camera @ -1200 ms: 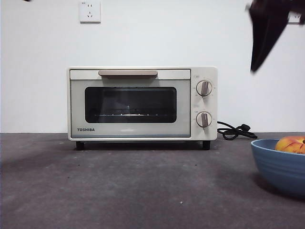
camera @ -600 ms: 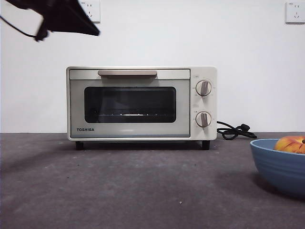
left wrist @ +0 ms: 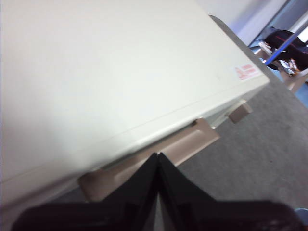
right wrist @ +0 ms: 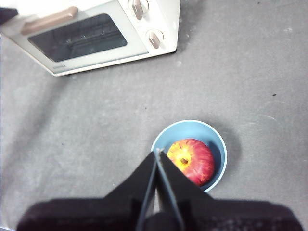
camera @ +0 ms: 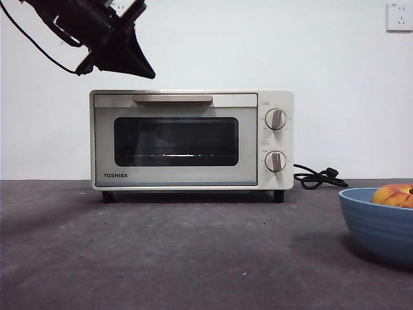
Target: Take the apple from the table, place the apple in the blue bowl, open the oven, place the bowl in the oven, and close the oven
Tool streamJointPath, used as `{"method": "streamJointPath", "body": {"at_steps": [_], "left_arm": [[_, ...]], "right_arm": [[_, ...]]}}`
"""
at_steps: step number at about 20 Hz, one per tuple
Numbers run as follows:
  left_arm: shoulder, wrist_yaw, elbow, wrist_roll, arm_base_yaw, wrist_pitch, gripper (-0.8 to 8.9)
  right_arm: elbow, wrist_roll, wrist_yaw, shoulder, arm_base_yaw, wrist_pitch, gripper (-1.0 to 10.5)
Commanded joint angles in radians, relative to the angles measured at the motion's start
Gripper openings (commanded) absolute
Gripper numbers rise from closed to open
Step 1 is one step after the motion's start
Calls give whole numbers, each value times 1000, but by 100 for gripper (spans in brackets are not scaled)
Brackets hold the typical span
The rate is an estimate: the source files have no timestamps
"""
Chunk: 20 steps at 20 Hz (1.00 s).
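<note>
The cream oven [camera: 187, 184] stands at the back of the table [camera: 193, 258] with its dark glass door closed. My left gripper [camera: 147, 72] hangs shut just above the oven's top left corner. In the left wrist view its shut jaws [left wrist: 158, 156] hover over the beige handle [left wrist: 195, 140] and the oven top [left wrist: 120, 72], touching neither. At the right edge of the table, the blue bowl [camera: 377, 223] holds the red apple [camera: 395, 195]. My right gripper [right wrist: 157, 152] is shut and empty, high above the bowl [right wrist: 192, 125] and apple [right wrist: 191, 161].
Two knobs [camera: 276, 119] [camera: 276, 161] sit on the oven's right side. A black cord [camera: 316, 177] lies on the table behind, right of the oven. A wall socket [camera: 400, 16] is at the top right. Beyond the table's far edge is a white wall.
The dark arm at the top right has left the front view. The left arm came in from the top left and dropped toward the oven's top left corner.
</note>
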Motion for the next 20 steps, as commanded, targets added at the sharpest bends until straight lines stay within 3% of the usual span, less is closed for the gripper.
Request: {"method": "streamJointPath", "body": {"at_steps": [1,15,20], "left_arm": [[26,-21,4,16,-7,27,-6],[65,-51,6,69,-10,-12,-6],[113,-44,6,66,-22,-59,-6]], "right_arm": [[0,33,2,-11,2,0,-11],[0,34,-6,-11,2,-24,-11],[0,34,-55,-12,2,-30,-11]]}}
